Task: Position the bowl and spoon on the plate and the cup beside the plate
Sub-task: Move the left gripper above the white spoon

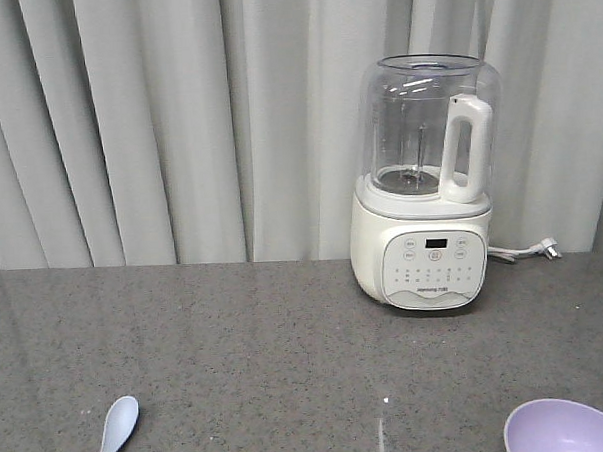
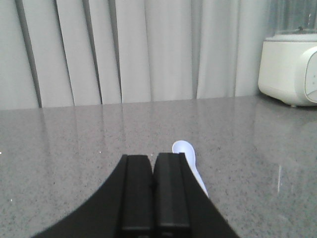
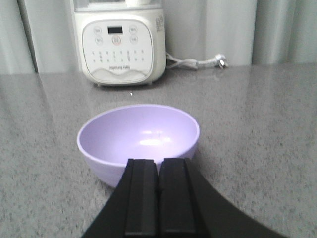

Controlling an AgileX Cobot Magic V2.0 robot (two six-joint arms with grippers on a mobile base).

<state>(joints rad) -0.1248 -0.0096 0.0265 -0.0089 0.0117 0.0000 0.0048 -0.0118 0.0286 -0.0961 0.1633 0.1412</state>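
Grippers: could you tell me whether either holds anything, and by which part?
Neither: left gripper and right gripper are shut on nothing; spoon and bowl lie free.

From the front view we look level across the grey counter toward the curtain, standing well back. The blender sits at 1 o'clock, the spoon at 7 o'clock and the bowl at 5 o'clock, both cut by the lower edge. From the left wrist we sit low and close behind the left gripper, facing the same curtain, with the spoon at 5 o'clock and the blender at 2 o'clock. From the right wrist we sit equally low behind the right gripper, the bowl near at the centre and the blender beyond at 11 o'clock. All three views share blender, counter and curtain.
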